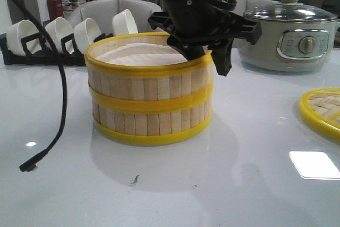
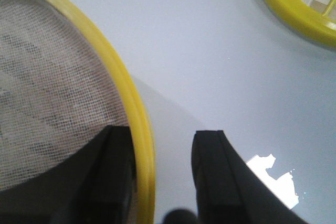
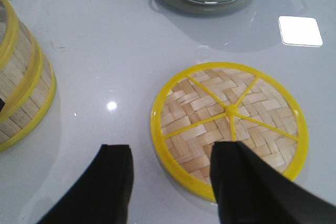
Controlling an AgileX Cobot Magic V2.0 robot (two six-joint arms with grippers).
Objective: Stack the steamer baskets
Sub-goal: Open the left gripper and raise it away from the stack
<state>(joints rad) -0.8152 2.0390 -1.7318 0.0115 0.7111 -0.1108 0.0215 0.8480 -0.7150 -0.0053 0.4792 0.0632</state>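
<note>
2 steamer baskets (image 1: pixel 150 97) stand stacked near the middle of the tabletop (image 1: pixel 212 184), paper liner (image 1: pixel 141 53) showing in the upper one. The left gripper (image 2: pixel 160 174) is spread, its fingers straddling the upper basket's yellow rim on the right side. The woven lid (image 3: pixel 227 124) lies flat toward the tabletop's right edge, under the right gripper (image 3: pixel 176 182), also spread, holding nothing.

left gripper (image 1: pixel 204 57) points downward with jaws parted; right gripper (image 3: pixel 170 182) hangs with jaws apart.
</note>
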